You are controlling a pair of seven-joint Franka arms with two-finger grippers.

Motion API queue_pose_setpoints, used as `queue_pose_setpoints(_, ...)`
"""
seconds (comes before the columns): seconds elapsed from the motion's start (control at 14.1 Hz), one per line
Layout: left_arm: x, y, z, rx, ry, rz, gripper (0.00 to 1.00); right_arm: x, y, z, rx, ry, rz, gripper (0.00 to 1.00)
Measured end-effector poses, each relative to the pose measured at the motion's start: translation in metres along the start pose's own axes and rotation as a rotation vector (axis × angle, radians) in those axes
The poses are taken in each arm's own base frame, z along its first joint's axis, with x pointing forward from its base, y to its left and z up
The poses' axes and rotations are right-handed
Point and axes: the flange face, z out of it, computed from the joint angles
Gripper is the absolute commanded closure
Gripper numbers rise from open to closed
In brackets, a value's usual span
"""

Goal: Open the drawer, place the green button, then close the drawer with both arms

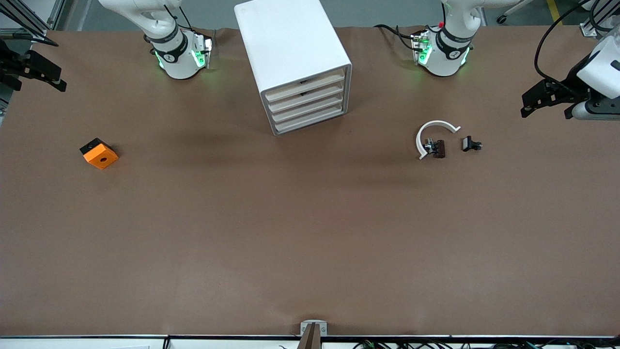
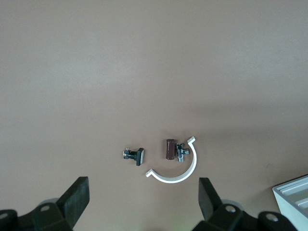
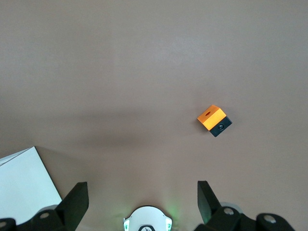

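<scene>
Progress looks nil: the drawer [image 1: 310, 121], lowest of four shallow white trays with beige-edged fronts, sits shut in its white rounded box cabinet [image 1: 286, 43] between the arm bases. The green-capped button shows in no view. Opening, placing and closing all appear left to do. On the brown bench [image 1: 310, 242], toward the left arm's end, lie a white plastic arc [image 1: 434, 133] and small black-brown parts [image 1: 438, 148]; toward the right arm's end, an orange block with a hole [image 1: 99, 153]. The left gripper [image 1: 533, 102] [image 2: 143, 187] and right gripper [image 1: 55, 80] [image 3: 143, 187] hover over their own bench ends, fingers wide, holding nothing.
</scene>
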Motion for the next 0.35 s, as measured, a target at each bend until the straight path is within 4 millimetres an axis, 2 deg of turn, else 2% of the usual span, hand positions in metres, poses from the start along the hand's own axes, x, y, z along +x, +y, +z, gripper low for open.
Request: queue_pose_setpoints(0.35,-0.0007,0.0001,0.0005,0.000,-0.006,0.000,0.00,0.0015,0.0005,-0.0004,-0.001,0.010,0.001,0.00)
